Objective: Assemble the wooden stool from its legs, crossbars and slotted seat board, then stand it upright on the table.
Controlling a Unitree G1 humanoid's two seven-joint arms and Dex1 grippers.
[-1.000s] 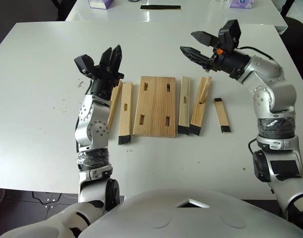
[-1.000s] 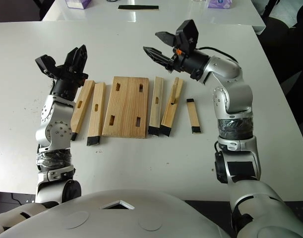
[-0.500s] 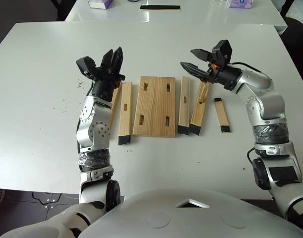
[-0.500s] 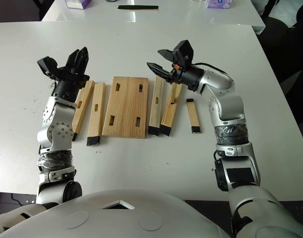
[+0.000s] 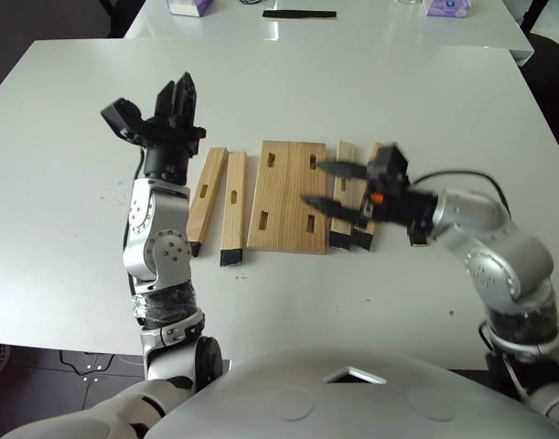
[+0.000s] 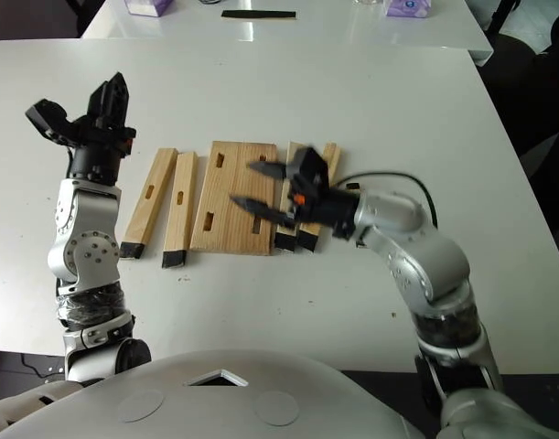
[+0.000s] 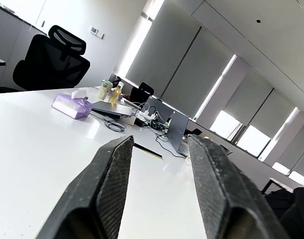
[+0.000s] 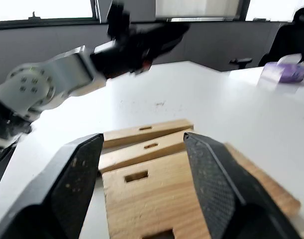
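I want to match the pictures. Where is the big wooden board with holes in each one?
Left eye view: seat board mid-table, under the right gripper.
Right eye view: board mid-table too.
Right wrist view: board close below the gripper.
Left wrist view: faces the purple box instead.
Shared landmark: the slotted leg beside it.

White table (image 5: pixel 462 101), second table (image 5: pixel 370 27) behind, black office chair (image 7: pixel 54 62), shaded windows (image 7: pixel 189 74)
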